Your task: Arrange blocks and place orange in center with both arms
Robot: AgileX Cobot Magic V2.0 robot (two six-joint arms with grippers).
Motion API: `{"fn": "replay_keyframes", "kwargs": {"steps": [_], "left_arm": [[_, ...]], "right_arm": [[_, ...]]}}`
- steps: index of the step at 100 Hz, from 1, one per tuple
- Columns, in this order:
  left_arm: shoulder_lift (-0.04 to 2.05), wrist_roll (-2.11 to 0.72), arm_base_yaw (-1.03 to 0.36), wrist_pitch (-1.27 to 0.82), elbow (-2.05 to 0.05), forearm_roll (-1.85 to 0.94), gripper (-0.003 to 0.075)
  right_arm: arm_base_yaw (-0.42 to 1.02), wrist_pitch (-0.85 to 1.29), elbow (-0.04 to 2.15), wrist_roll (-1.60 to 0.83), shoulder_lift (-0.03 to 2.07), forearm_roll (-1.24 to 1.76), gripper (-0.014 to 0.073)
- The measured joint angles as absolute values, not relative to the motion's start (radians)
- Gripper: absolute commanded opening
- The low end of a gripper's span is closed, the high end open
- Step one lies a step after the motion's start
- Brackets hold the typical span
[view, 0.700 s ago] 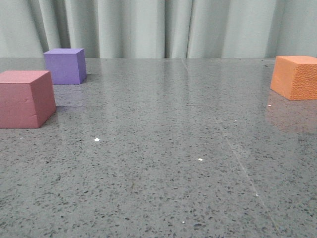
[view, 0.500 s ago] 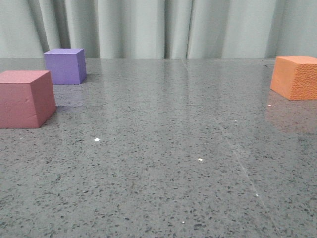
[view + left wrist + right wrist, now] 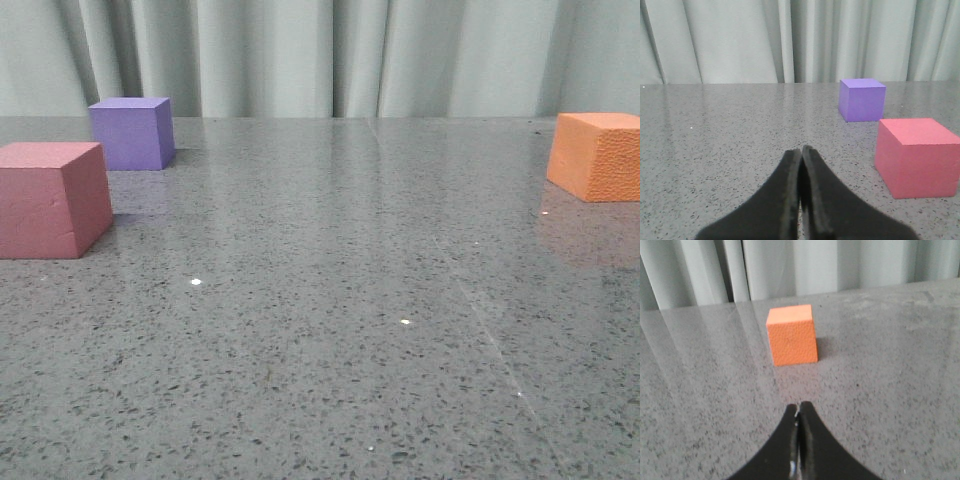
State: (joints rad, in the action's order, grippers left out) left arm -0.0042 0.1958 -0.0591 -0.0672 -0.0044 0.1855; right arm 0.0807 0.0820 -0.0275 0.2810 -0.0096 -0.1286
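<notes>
The orange cube [image 3: 600, 155] sits at the table's far right; in the right wrist view it [image 3: 791, 335] lies straight ahead of my right gripper [image 3: 798, 405], which is shut, empty and well short of it. The pinkish-red cube [image 3: 50, 198] sits at the left, with the purple cube [image 3: 131, 132] behind it. In the left wrist view the pinkish-red cube [image 3: 917, 156] and purple cube [image 3: 862, 99] lie off to one side of my left gripper [image 3: 801, 149], which is shut and empty. Neither gripper shows in the front view.
The grey speckled tabletop [image 3: 330, 300] is glossy. A pale pleated curtain [image 3: 320, 55] hangs along the far edge.
</notes>
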Motion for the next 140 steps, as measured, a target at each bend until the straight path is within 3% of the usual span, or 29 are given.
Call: {"fn": "replay_keyframes", "kwargs": {"steps": [19, 35, 57, 75, 98, 110, 134, 137, 140], "left_arm": [[-0.004, 0.196, -0.059, -0.067, -0.004, 0.185, -0.0019], [-0.004, 0.196, -0.059, -0.067, -0.004, 0.185, -0.0019], [-0.004, 0.196, -0.059, -0.067, -0.004, 0.185, -0.0019], [-0.004, 0.196, -0.059, -0.067, -0.004, 0.185, -0.0019], [-0.004, 0.196, -0.059, -0.067, -0.004, 0.185, -0.0019], [-0.004, 0.196, -0.059, -0.067, -0.004, 0.185, -0.0019], [-0.004, 0.196, -0.059, -0.067, -0.004, 0.185, -0.0019], [-0.004, 0.196, -0.059, -0.067, -0.004, 0.185, -0.0019], [-0.004, 0.196, -0.059, -0.067, -0.004, 0.185, -0.0019]], "right_arm": [[0.081, 0.049, 0.015, 0.281, -0.010, -0.128, -0.0120], [0.081, 0.307, 0.236, 0.281, 0.028, -0.126, -0.0120], [0.081, 0.630, 0.539, 0.281, 0.260, -0.124, -0.0120], [0.081, 0.675, 0.675, 0.281, 0.435, -0.124, -0.0120], [0.081, 0.684, 0.690, 0.281, 0.562, -0.124, -0.0105], [0.081, 0.699, 0.690, 0.281, 0.586, -0.122, 0.0017], [0.081, 0.715, 0.690, 0.281, 0.588, -0.122, 0.0573], [0.081, 0.715, 0.690, 0.281, 0.588, -0.122, 0.0616], [0.081, 0.715, 0.690, 0.281, 0.588, -0.122, 0.0604]]}}
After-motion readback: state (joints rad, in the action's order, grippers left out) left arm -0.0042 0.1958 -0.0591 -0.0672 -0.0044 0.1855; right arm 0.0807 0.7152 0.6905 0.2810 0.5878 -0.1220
